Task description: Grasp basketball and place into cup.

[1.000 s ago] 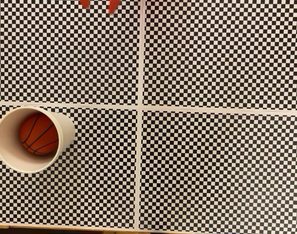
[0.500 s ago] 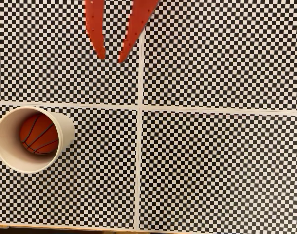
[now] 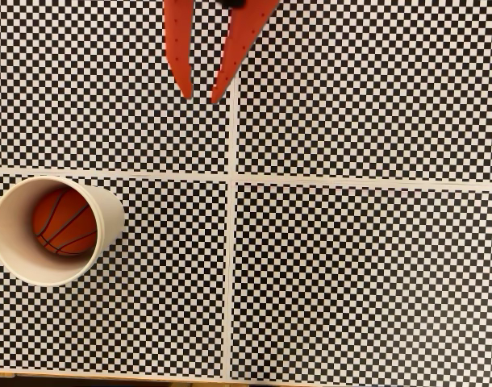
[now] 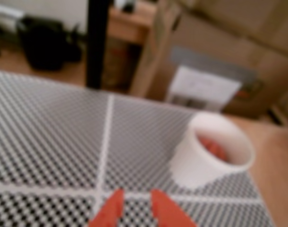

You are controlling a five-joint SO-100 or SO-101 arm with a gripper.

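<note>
While the basketball [image 3: 62, 222] sits down inside the cup [image 3: 20, 258], the gripper [image 3: 199, 98] hangs open and empty up at the top of the fixed view.

And look at that fixed view: the cup stands upright at the left edge on the checkered table [image 3: 359, 274], just below the pale horizontal seam, and the ball's black seam lines show clearly through its mouth. Two red fingers [image 3: 179, 56] reach down from the top edge, tips spread with bare checkerboard between them, well apart from the cup and right beside the vertical seam. Nothing lies between gripper and cup. Over to the blurry wrist view: red fingertips [image 4: 113, 210] at the bottom edge, the cup [image 4: 196, 163] off to the right with a smear of orange [image 4: 212, 147] inside. Beyond the table edge, a dark post [image 4: 97, 42], cardboard boxes [image 4: 215, 56] and a black shape on the floor [image 4: 42, 40].
</note>
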